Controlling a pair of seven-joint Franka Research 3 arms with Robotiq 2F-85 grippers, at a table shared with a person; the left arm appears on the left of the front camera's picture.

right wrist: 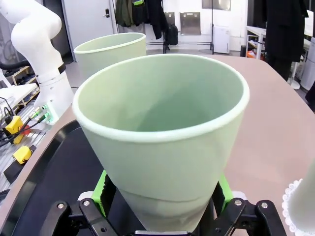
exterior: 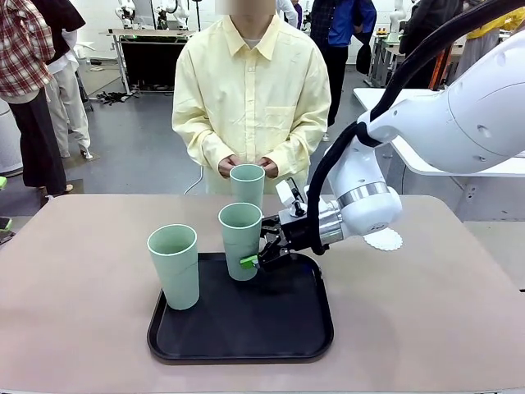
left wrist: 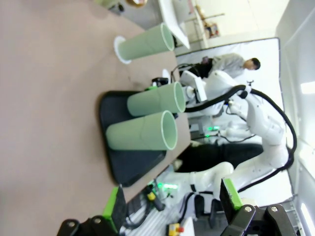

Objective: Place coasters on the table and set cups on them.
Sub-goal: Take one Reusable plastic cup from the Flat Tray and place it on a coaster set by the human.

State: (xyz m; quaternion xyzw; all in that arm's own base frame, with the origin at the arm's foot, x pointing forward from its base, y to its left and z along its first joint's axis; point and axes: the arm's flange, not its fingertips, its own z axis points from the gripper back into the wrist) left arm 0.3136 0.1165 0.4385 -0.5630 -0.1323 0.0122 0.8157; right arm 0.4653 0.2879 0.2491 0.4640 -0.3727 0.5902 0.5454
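The right end effector (right wrist: 161,195) stood wide open, pads flanking the lower wall of the middle cup (exterior: 239,234) on the black tray (exterior: 246,345); nothing gripped. Step judged: grasping that cup. Next called for closing, lifting, and carrying it to the bare coaster (exterior: 384,240) on the desk (exterior: 426,328).

A mint cup (right wrist: 162,123) sits between the right pincer's (right wrist: 162,196) spread jaws.

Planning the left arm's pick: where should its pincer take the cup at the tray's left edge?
Probably around the mid wall of the left cup, coming level from the robot's left: it stands upright and round, and the middle cup with the right pincer crowds its right.
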